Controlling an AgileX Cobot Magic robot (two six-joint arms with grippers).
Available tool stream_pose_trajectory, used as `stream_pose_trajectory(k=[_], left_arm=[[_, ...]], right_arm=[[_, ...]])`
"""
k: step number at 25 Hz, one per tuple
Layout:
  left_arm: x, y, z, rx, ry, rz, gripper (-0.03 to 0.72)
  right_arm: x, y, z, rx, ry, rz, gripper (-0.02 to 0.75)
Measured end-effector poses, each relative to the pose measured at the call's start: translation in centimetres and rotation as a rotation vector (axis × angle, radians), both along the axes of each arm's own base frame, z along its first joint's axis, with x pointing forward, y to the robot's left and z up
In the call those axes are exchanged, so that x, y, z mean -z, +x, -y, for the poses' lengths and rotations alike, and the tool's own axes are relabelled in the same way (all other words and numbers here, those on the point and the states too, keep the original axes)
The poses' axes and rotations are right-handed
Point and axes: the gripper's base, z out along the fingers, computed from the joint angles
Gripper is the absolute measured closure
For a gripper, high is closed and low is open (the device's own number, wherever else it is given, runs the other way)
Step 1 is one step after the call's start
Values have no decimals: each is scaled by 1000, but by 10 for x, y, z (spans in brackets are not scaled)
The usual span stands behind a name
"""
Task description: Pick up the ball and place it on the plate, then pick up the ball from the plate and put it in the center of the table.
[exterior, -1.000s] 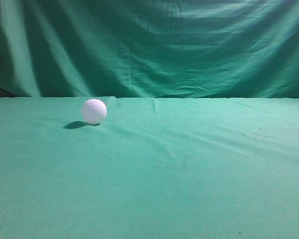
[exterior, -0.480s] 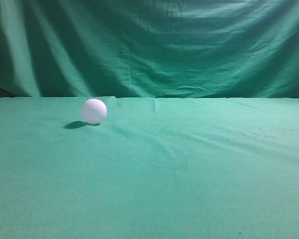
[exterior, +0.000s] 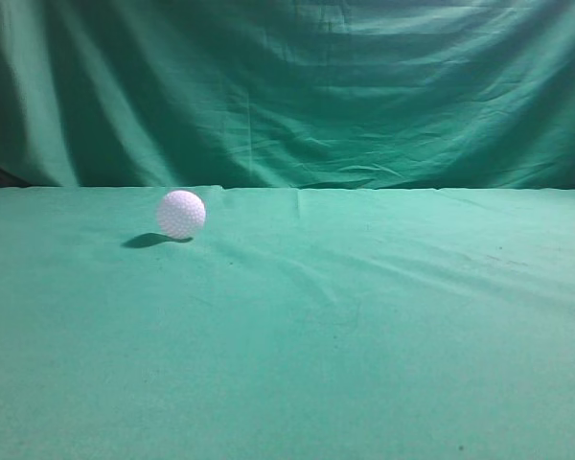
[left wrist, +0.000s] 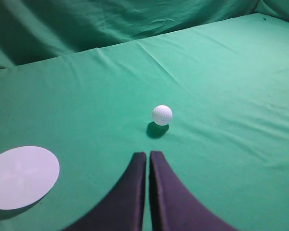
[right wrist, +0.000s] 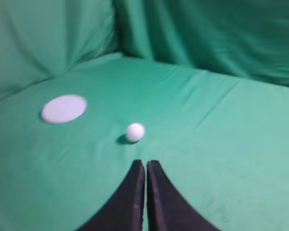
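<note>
The ball [exterior: 181, 214] sits on the green cloth of the desk [exterior: 364, 335], alone and untouched, casting a small dark shadow to its left in the exterior view. In that view it lies left of the middle and toward the far edge, close to where the cloth meets the draped green backdrop [exterior: 297, 86]. Its white surface shows a regular pattern of tiny dimples.

From the left wrist view the ball [left wrist: 162, 115] rests ahead of the left gripper [left wrist: 148, 155], slightly to the right of its tips and clear of them, with bare cloth between. The two dark jaws lie together, only a thin line showing between them. The plate [left wrist: 21, 176], a flat pale round disc, lies well apart from the ball, off to the lower left of this view, with nothing on it.

The right wrist view is somewhat blurred. There the ball [right wrist: 135, 132] sits just ahead of the right gripper [right wrist: 145, 163], not touching it, and those jaws are likewise pressed together. The plate [right wrist: 64, 108] appears beyond and to the left of the ball. The cloth shows soft wrinkles across the desk.
</note>
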Motion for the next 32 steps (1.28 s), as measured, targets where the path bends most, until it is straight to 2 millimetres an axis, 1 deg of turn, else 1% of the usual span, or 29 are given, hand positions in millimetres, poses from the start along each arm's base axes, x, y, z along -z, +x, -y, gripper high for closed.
stream_pose_trajectory(k=[1, 2, 6, 11, 15, 18, 24, 28, 32], left_arm=[[0, 0, 0, 0, 0, 0, 688], [0, 0, 0, 0, 0, 0, 688], [0, 0, 0, -1, 4, 1, 688], [0, 0, 0, -1, 4, 1, 688], [0, 0, 0, -2, 5, 1, 688], [0, 0, 0, -2, 5, 1, 688], [0, 0, 0, -2, 5, 1, 688], [0, 0, 0, -2, 5, 1, 688], [0, 0, 0, -2, 5, 1, 688]], right_arm=[[1, 1, 3, 39, 12, 14, 738], [9, 1, 9, 119, 29, 37, 738], [26, -1, 23, 292, 50, 69, 738], [59, -4, 32, 477, 87, 48, 738], [86, -1, 36, 559, 81, 14, 738], [104, 2, 36, 571, 75, -7, 738], [110, 2, 36, 571, 58, -22, 738], [116, 1, 36, 565, 24, -80, 738], [117, 0, 36, 563, 14, -91, 738]])
